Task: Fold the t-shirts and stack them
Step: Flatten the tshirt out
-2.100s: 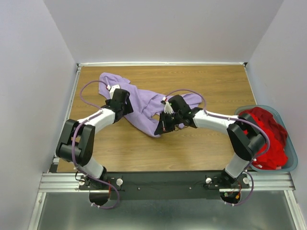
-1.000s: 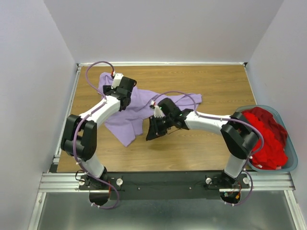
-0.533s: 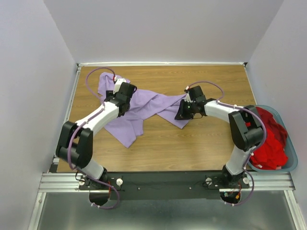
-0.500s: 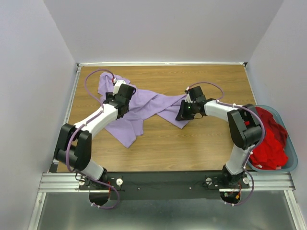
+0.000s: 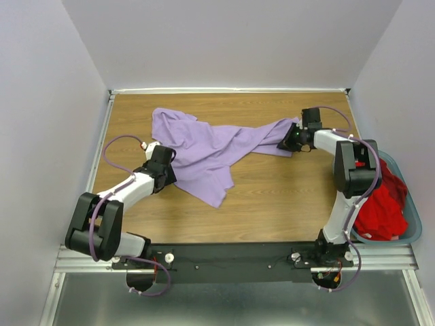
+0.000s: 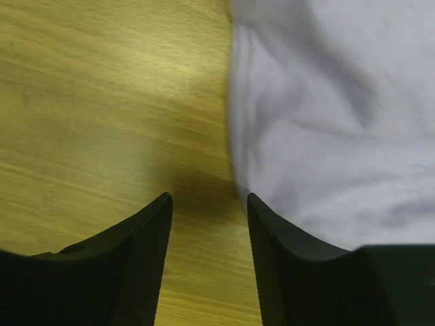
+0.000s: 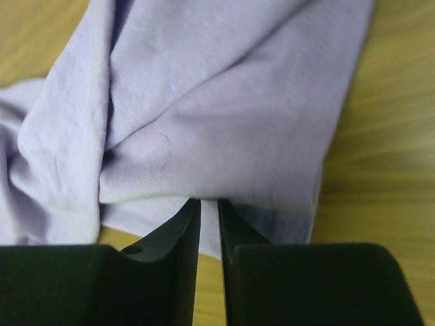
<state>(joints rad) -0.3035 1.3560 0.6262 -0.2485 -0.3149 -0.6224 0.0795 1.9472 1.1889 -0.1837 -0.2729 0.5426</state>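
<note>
Right gripper (image 7: 204, 209): jaws narrow, pinching what seems a hem fold of the lavender t-shirt (image 5: 204, 149). Left gripper (image 6: 207, 204): jaws apart, empty, at the shirt's edge farthest from the basket (image 5: 416, 231). We advise drawing both edges apart evenly, low over the table (image 6: 81, 102). Both forearms reach out low. Red t-shirt (image 5: 380, 197): heaped in the basket.

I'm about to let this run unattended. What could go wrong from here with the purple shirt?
1. The right gripper pinches only a thin edge of the lavender t-shirt, which lies stretched across the table; a hard pull could slip it free.
2. The left gripper is open over bare wood, the hem beside one finger; closing here would likely miss the cloth.
3. The shirt is twisted mid-length, so folding now may trap creases.
</note>
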